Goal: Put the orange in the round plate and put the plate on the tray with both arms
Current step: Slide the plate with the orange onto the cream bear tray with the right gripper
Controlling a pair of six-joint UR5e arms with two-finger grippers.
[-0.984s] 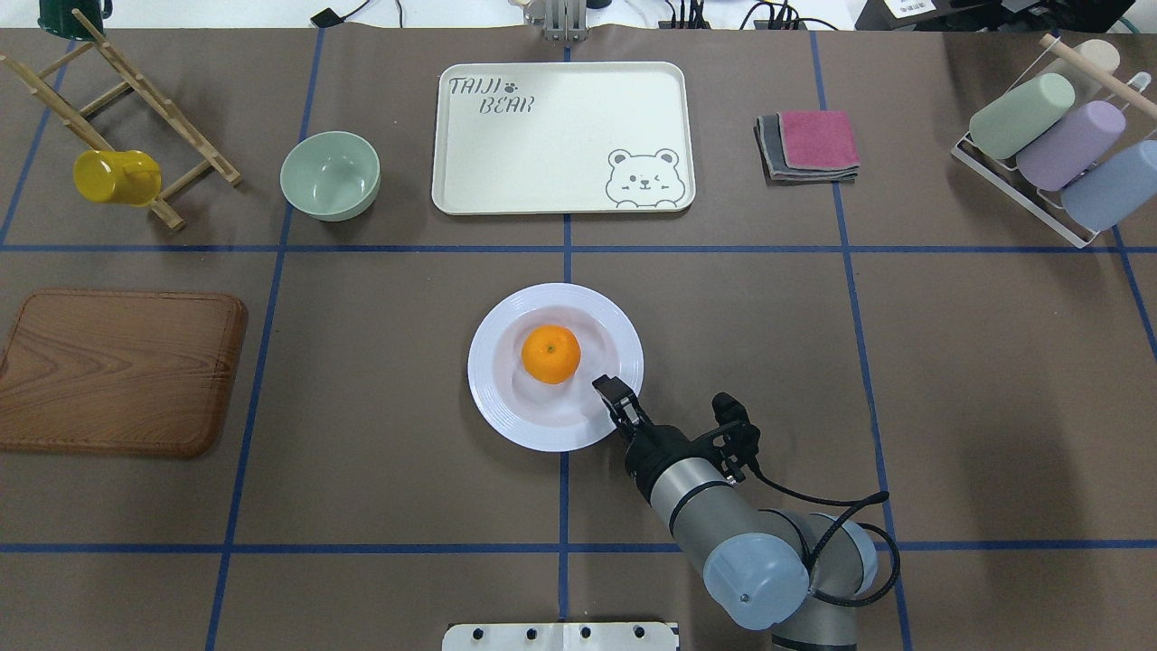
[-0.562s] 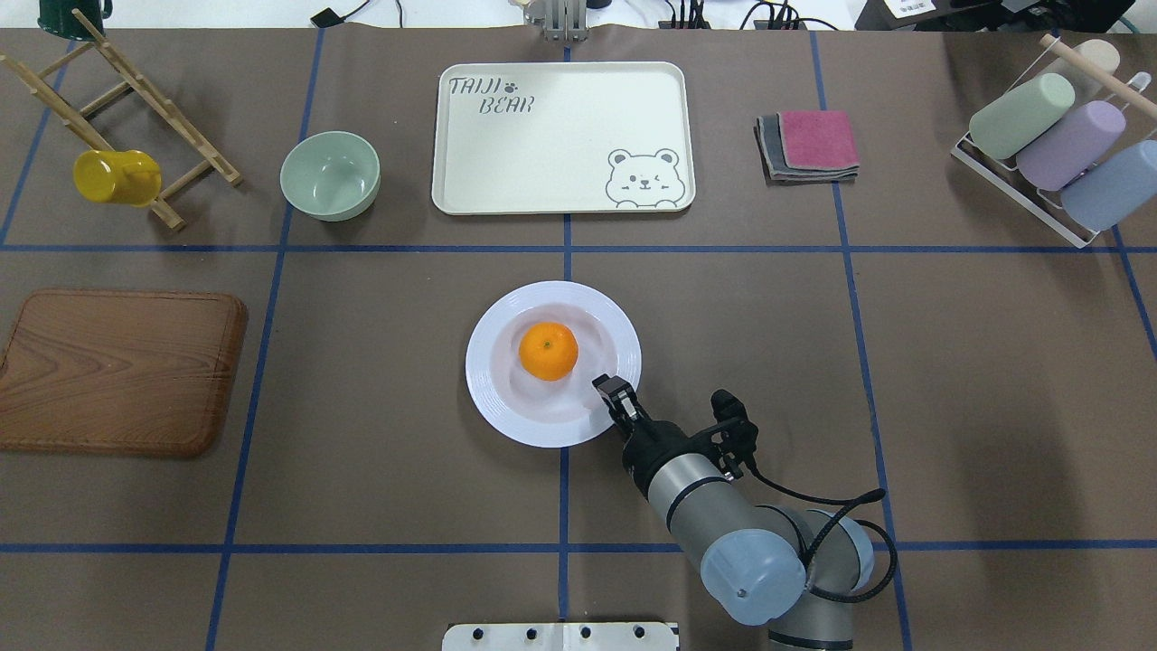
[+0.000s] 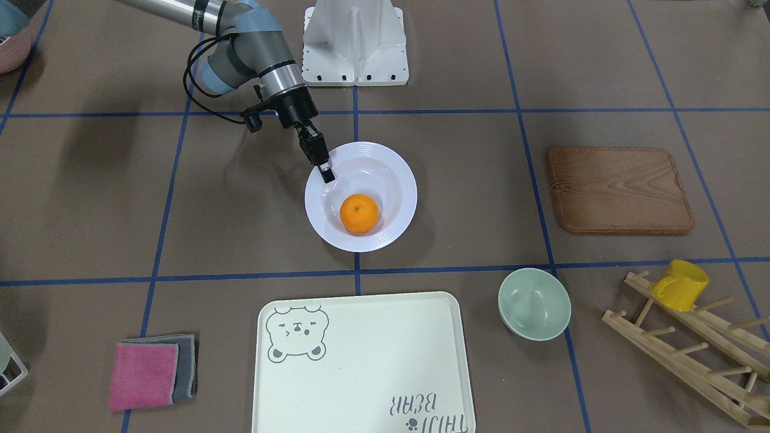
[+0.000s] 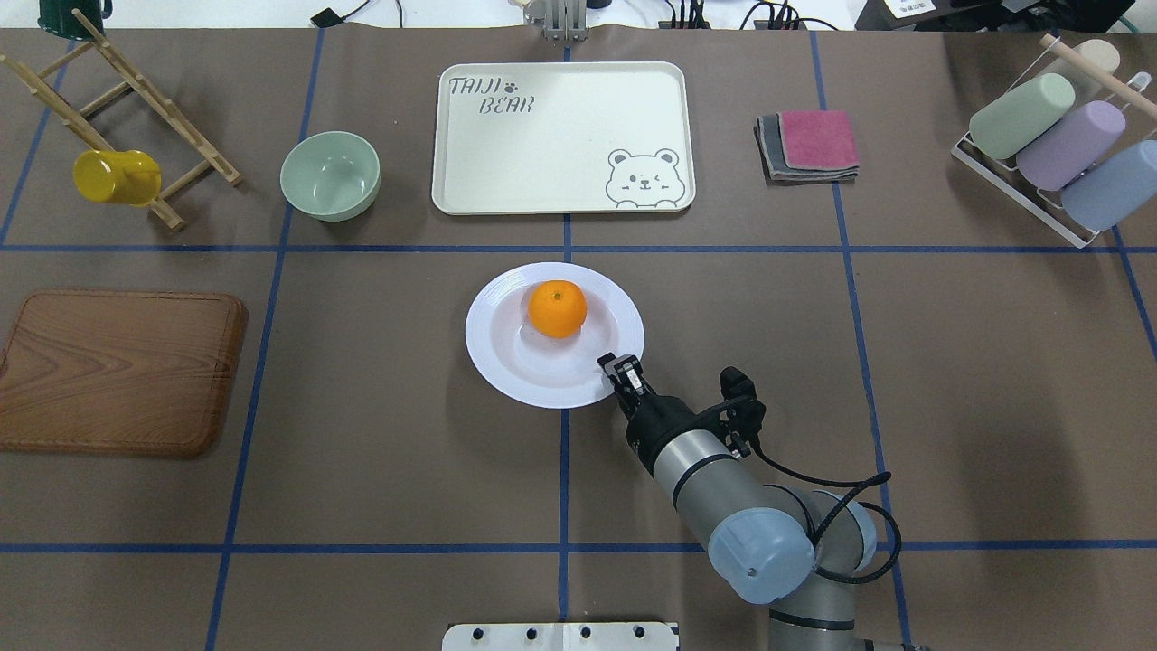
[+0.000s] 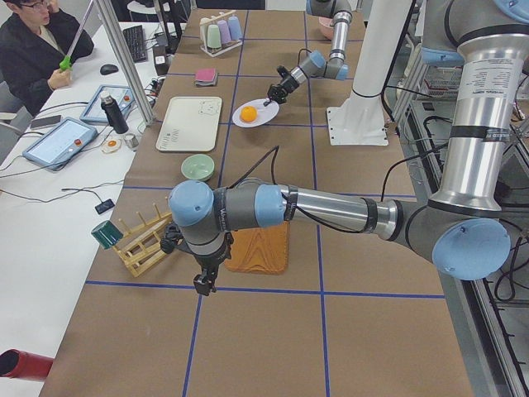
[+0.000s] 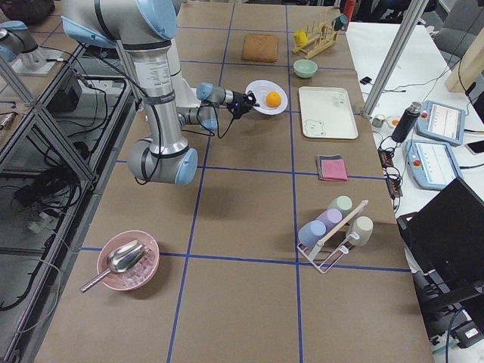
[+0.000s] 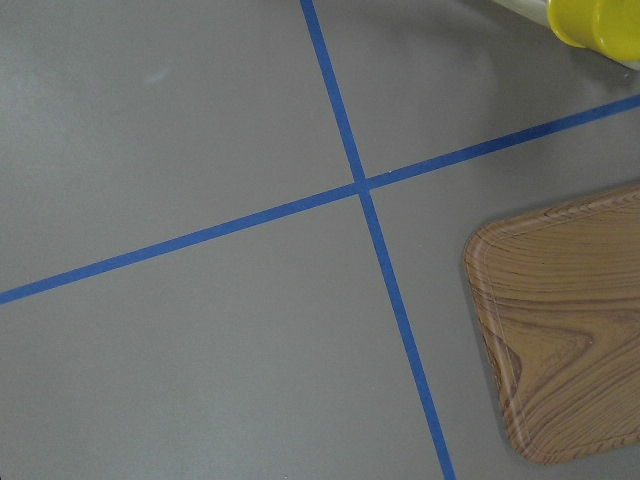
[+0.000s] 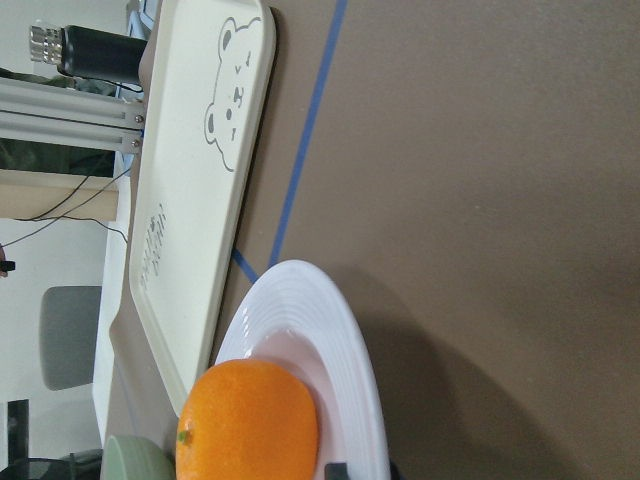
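Observation:
The orange [image 4: 557,308] lies in the round plate [image 4: 499,348], toward its far side. My right gripper [image 4: 620,372] is shut on the plate's near right rim, and the plate looks raised and tilted. In the front-facing view the gripper [image 3: 325,174] pinches the rim of the plate [image 3: 398,180] behind the orange [image 3: 359,213]. The right wrist view shows the orange [image 8: 250,420], the plate rim [image 8: 350,340] and the tray [image 8: 195,210] beyond. The tray [image 4: 560,136] lies past the plate. My left gripper [image 5: 202,284] hangs above the table beside the wooden board; whether it is open or shut I cannot tell.
A mint bowl [image 4: 330,174] sits left of the tray and folded cloths [image 4: 811,145] right of it. A wooden board [image 4: 117,371] lies at the left, with a rack holding a yellow mug [image 4: 116,176] behind it. A cup rack [image 4: 1058,145] stands far right.
The right gripper has carried the plate toward the tray. The orange has shifted to the plate's far side.

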